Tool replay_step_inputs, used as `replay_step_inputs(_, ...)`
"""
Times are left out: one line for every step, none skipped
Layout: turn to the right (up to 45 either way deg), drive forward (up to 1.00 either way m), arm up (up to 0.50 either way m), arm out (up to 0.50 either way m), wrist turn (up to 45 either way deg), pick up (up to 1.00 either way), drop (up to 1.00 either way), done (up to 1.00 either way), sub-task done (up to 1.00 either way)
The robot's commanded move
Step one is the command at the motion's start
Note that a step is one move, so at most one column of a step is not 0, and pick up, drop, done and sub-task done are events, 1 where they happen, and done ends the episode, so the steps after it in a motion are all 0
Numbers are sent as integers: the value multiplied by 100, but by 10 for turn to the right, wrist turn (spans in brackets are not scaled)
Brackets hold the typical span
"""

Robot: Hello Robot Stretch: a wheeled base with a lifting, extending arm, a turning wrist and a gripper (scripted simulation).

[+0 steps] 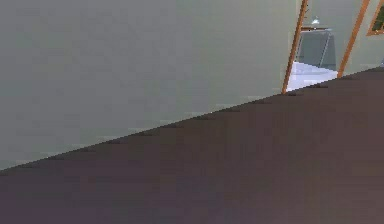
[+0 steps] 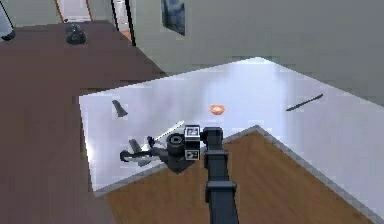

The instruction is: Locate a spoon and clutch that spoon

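Gripper low at near tabletop edge, spoon not surely made out.
Cannot tell state of fingers or whether anything held. Reads one slim pale streak just beside them as likeliest spoon; risks knocking it off near edge with a low sideways approach. Counts farther out: one dark lump, one orange dot, one thin dark stick at far right, perhaps spoon instead; one framed picture beyond.

Wall grey-green; floor dark brown; counter white; blob orange; hand black.
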Motion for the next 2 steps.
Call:
replay_step_inputs(0,0,0,0,0,100,0,0,0)
replay_step_inputs(0,0,10,0,0,0,0,0,0)
